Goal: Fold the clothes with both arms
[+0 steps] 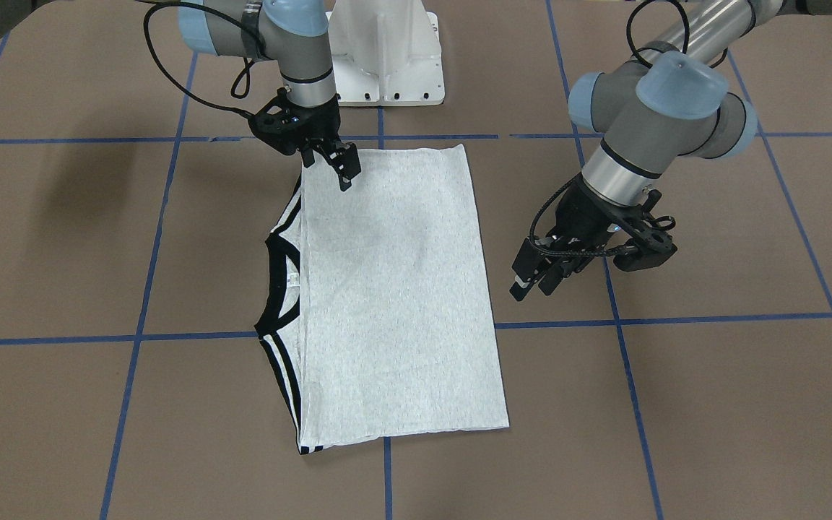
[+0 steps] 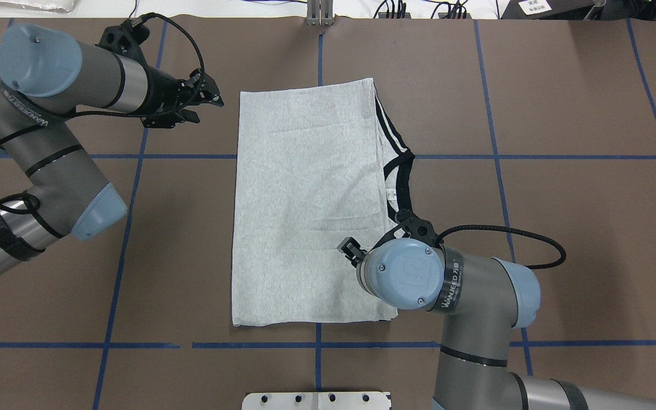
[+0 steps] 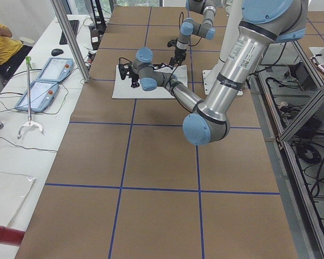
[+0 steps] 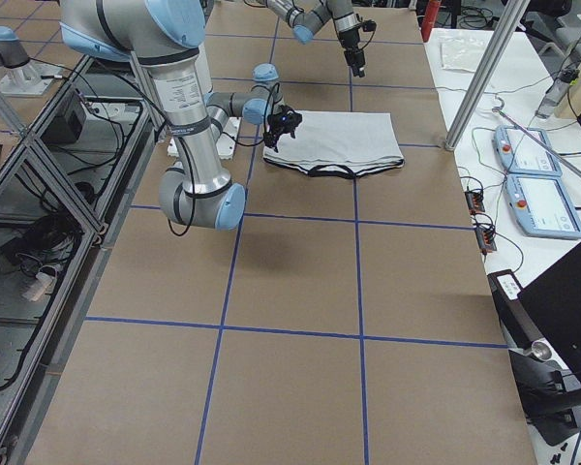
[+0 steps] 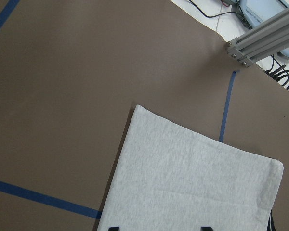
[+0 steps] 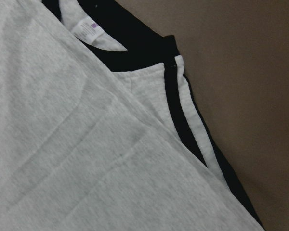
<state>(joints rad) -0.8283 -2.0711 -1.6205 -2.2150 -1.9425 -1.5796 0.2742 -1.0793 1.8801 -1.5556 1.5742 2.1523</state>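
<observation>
While the brown bench [image 2: 561, 228] is carrying everything, the light grey T-shirt [image 2: 305, 199] is lying flat on it, folded into a long rectangle, under the right hand [image 1: 329, 173] and just beside the left hand [image 2: 207, 110]. The right arm [image 2: 476, 285] is bending over the shirt's collar-side corner, its hand hanging there with fingers parted, gripping nothing. The left arm [image 2: 54, 171] is reaching beside the plain far corner, its hand hovering over the bench, partly open and empty. Beyond the right hand, the black collar [image 1: 275, 289], shoulder stripes [image 6: 183, 110] and a small neck label [image 6: 86, 26] are peeking out.
</observation>
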